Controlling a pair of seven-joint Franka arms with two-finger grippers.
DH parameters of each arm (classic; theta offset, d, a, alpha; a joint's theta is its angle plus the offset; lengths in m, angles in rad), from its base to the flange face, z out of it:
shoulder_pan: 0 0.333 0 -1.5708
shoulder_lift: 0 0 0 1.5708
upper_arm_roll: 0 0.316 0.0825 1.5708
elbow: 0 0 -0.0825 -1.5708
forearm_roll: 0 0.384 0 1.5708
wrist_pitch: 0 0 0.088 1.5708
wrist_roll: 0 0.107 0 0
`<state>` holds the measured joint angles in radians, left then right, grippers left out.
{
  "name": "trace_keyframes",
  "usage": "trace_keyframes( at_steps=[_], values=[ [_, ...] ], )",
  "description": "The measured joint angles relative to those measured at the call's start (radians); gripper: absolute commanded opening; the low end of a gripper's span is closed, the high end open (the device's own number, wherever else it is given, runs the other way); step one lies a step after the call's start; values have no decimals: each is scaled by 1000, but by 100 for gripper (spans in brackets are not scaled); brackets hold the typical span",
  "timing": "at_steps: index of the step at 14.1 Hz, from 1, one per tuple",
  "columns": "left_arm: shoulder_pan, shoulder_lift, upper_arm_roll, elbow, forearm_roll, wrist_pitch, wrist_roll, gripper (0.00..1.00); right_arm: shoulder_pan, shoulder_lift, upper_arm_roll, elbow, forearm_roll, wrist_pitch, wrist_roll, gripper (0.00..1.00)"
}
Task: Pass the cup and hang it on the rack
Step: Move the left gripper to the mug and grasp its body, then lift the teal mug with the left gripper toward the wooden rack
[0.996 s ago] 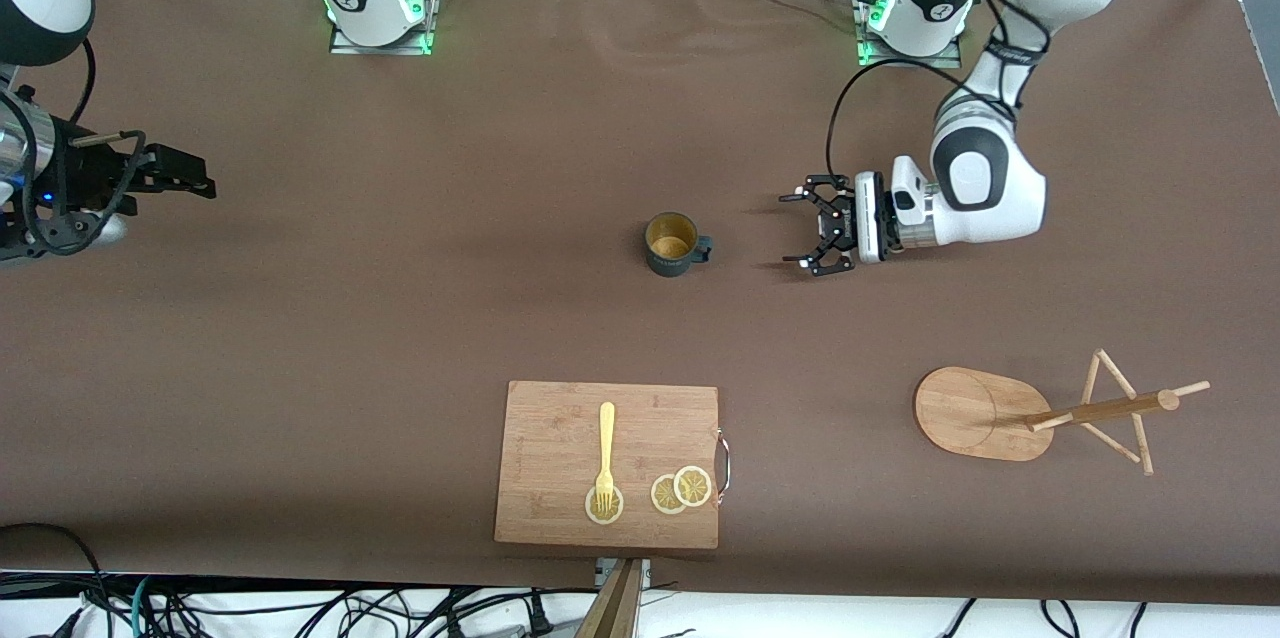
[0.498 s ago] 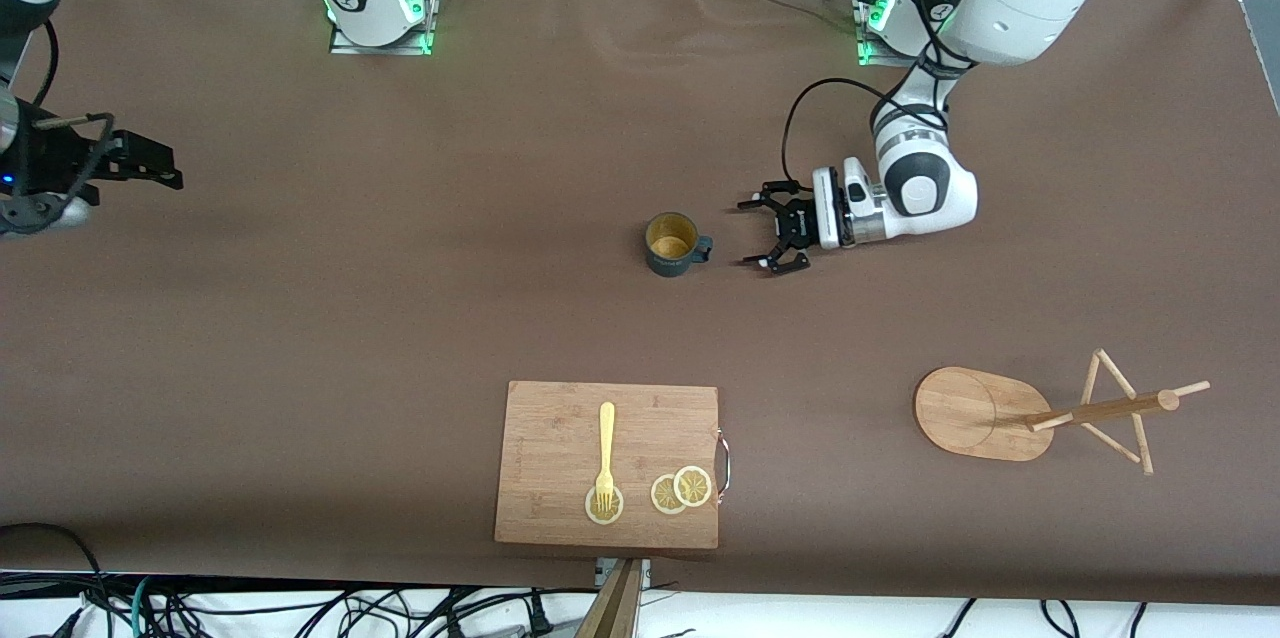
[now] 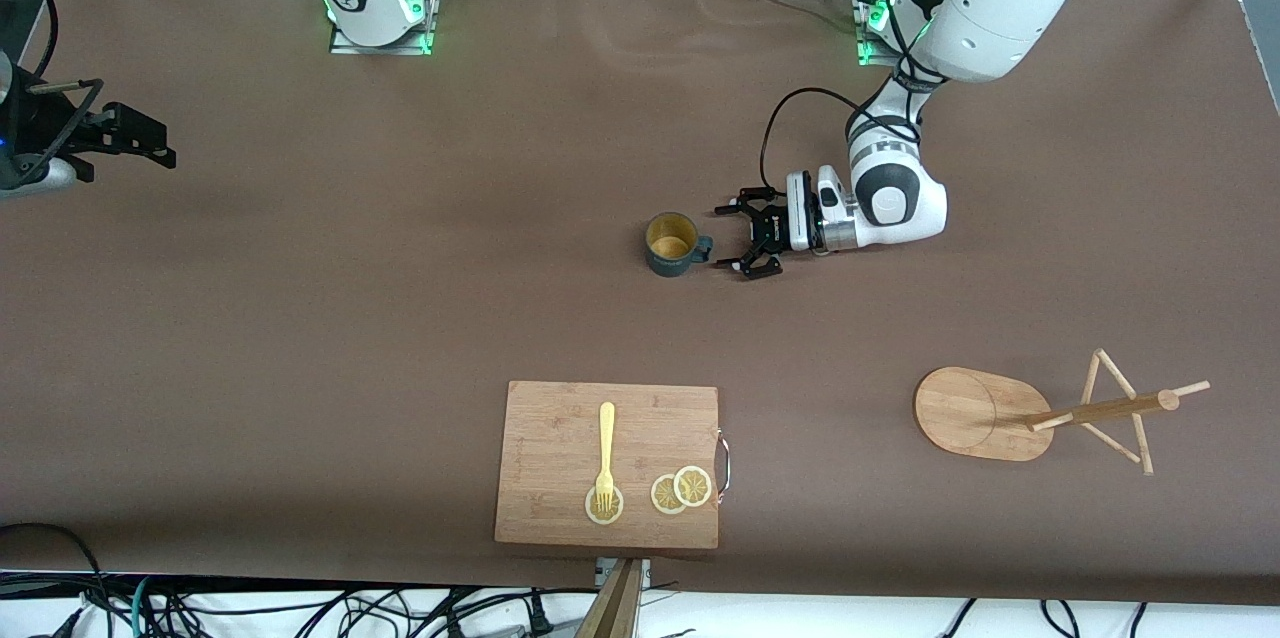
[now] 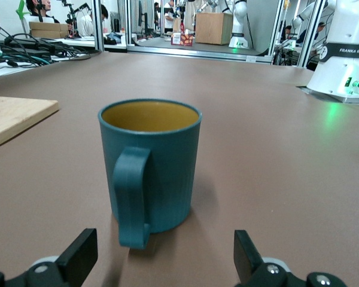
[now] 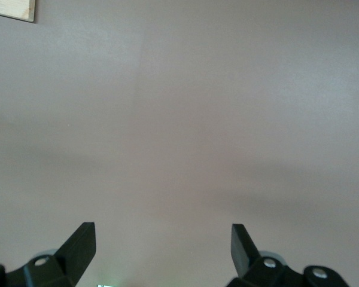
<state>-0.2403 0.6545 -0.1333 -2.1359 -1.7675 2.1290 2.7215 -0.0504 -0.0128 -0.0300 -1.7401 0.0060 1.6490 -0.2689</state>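
Your cup [image 3: 671, 243] stands upright on the brown desk [image 3: 400, 298] near its middle, mouth up, mustard-yellow inside showing. Its small handle [image 3: 704, 244] points toward the left arm's end of the desk. In the left wrist view the cup [image 4: 151, 169] sits centred between the two fingertips, handle [image 4: 131, 196] facing the camera.

Left pincer [image 3: 735, 240]: low over the desk, just beside the cup on its handle side, lying roughly level and pointed at the cup. Fingers spread wide, one on either side of the handle's line; they grip nothing. You cannot confirm contact with the handle from the front view; the wrist view shows the fingertips [image 4: 79, 257] apart from the cup.

Right pincer [image 3: 150, 141]: at the right arm's end of the desk, well apart from the cup, over bare desk. Its wrist view shows the fingers [image 5: 79, 246] spread wide, nothing between them. This arm is slowly drawing back.

The rack [image 3: 1040, 413] stands toward the left arm's end, nearer to the front camera than the cup, on its flat oval base [image 3: 965, 412], pegs bare.

A bamboo cutting board [image 3: 560, 448] lies near the front edge, nearer to the camera than the cup. On it: a yellow fork [image 3: 606, 453] and three lemon slices [image 3: 680, 490], the fork's tines resting on one slice.
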Motion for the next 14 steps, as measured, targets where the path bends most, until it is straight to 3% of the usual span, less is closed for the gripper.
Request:
trace_keyframes(
  at_steps=[11, 14],
  values=[
    [-42, 47, 0, 63, -39, 29, 3, 99, 36, 11, -15, 2, 0, -5, -1, 100],
    [-45, 49, 0, 68, -39, 33, 9, 80, 40, 12, -15, 2, 0, -6, -2, 100]
  ],
)
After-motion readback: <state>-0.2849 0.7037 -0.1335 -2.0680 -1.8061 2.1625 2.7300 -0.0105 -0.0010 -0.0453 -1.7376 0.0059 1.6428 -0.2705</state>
